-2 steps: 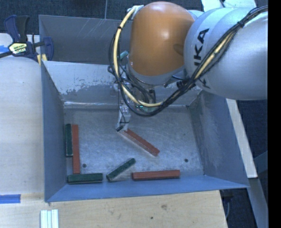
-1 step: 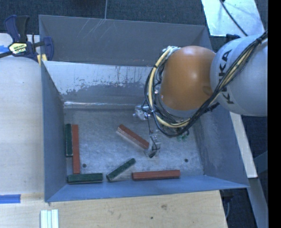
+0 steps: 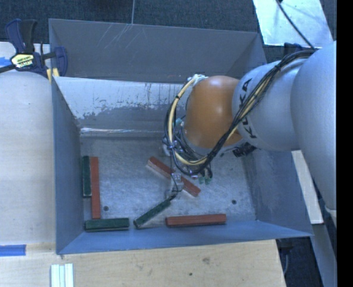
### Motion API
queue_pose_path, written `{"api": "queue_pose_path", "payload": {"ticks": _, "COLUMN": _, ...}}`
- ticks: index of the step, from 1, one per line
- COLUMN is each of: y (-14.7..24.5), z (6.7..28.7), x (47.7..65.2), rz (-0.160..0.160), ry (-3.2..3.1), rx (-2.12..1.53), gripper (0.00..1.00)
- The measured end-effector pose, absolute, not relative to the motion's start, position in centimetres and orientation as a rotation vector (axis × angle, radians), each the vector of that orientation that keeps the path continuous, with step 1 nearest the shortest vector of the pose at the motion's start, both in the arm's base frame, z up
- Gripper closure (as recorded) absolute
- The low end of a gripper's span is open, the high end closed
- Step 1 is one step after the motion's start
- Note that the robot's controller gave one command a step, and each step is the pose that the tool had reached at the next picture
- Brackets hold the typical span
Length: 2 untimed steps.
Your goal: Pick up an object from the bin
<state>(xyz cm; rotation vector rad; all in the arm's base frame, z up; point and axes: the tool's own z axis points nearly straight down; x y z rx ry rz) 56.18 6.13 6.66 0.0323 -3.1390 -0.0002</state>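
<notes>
red-brown bars (image 3: 195,220), dark green bars (image 3: 107,224), grey bin (image 3: 164,52).

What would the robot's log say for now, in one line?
tool: over red stick, middle of bin | nearest: green stick, slanted, below tool in view | hold: none seen

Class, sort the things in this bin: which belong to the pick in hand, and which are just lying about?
In hand: gripper; slanted red-brown bar under it; slanted dark green bar ending beside it.
Lying about: left-wall green bar; left-wall red-brown bar; front-left green bar; front-right red-brown bar.
</notes>
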Motion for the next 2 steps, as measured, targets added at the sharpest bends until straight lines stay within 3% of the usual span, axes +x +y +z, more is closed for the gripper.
{"api": "queue_pose_path", "payload": {"ticks": 1, "y": 6.2, "z": 7.1, "x": 56.4, "rz": -0.001, "ry": -3.146, "rx": 0.033, "gripper": 1.00}}
{"api": "queue_pose_path", "payload": {"ticks": 2, "y": 5.7, "z": 22.7, "x": 57.3, "rz": -0.001, "ry": -3.154, "rx": 0.024, "gripper": 1.00}}
